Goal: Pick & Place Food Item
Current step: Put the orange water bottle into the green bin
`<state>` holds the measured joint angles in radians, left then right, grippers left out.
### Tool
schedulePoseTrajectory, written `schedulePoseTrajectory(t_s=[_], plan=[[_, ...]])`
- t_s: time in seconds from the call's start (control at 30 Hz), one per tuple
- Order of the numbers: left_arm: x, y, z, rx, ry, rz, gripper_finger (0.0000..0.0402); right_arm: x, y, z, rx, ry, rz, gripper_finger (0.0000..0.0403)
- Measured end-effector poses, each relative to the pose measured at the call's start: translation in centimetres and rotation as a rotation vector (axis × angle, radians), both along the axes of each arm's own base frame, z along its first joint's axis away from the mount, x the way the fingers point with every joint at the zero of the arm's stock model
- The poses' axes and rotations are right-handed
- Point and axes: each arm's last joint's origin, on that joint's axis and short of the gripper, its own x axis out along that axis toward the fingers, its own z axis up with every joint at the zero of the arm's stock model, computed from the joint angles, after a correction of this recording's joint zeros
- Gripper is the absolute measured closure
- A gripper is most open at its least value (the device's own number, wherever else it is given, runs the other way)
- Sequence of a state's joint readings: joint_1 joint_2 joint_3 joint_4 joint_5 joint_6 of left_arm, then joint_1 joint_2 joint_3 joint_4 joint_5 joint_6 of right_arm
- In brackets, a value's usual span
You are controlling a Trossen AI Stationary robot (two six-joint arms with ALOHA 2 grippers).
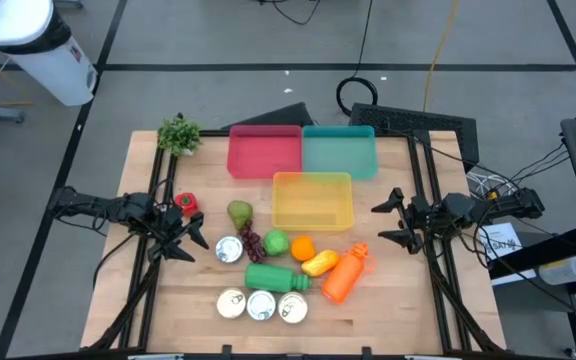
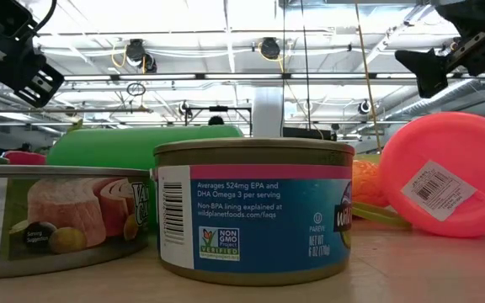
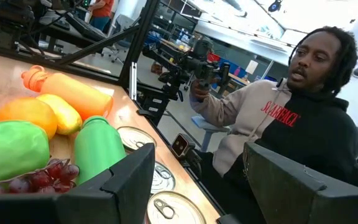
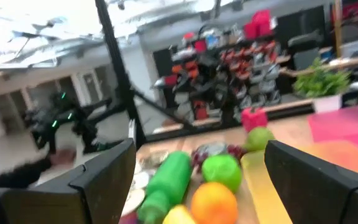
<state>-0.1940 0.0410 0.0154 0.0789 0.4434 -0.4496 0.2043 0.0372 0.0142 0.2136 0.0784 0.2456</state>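
Workshop ceiling lights glare above a pale wooden table (image 1: 388,300). Nearest, a round tin can (image 2: 253,210) reads "Non GMO Project Verified" and "wildplanetfoods.com". Left gripper (image 1: 190,240) and right gripper (image 1: 388,220) hover at opposite edges, fingers spread, holding nothing.

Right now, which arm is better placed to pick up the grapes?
Probably the left. The left gripper hangs open high up and to the left of the grapes, at the left end of the food cluster. The right gripper, also open, waits on the far side of the yellow bin.
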Motion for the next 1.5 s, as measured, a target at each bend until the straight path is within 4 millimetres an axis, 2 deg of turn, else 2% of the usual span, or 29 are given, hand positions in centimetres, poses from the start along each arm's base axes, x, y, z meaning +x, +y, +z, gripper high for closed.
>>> schedulePoseTrajectory(t_s=[0.2, 0.4, 0.47, 0.53, 0.67, 0.8, 0.93, 1.13, 1.33, 1.5], plan=[[0.0, 0.0, 0.0, 0.0, 0.0, 0.0, 0.0149, -0.1, 0.0, 0.8, 0.048, -0.08, 0.002, 0.0064], [0.0, 0.0, 0.0, 0.0, 0.0, 0.0, 0.0149, -0.2, -0.7, 1.0, 0.123, -0.094, -0.222, 0.0064], [0.0, 0.0, 0.0, 0.0, 0.0, 0.0, 0.0149, -0.1, -0.8, 0.9, 0.19, -0.084, -0.225, 0.0064], [0.0, 0.0, 0.0, 0.0, 0.0, 0.0, 0.0149, 0.1, -0.5, 0.8, 0.251, -0.066, -0.133, 0.0064], [0.0, 0.0, 0.0, 0.0, 0.0, 0.0, 0.0149, 0.4, 0.5, 1.7, 0.241, -0.127, 0.119, 0.0064], [0.0, 0.0, 0.0, 0.0, -0.001, 0.0, 0.0149, 1.1, 1.8, 2.0, 0.152, -0.157, 0.136, 0.0064], [0.0, 0.0, 0.0, 0.0, -0.001, 0.0, 0.0149, 2.5, 3.7, 0.6, 0.004, -0.001, 0.116, 0.0064], [0.0, 0.0, 0.0, 0.0, -0.001, 0.0, 0.0149, 5.8, 6.3, 3.5, -0.084, 0.026, 0.059, 0.0064], [0.0, 0.0, 0.0, 0.0, -0.001, 0.001, 0.0149, 8.1, 8.9, 3.1, -0.198, 0.09, 0.193, 0.0064], [0.0, 0.0, 0.0, 0.0, -0.001, 0.001, 0.0149, 10.7, 13.2, 1.5, -0.553, 0.248, 0.179, 0.0064]])
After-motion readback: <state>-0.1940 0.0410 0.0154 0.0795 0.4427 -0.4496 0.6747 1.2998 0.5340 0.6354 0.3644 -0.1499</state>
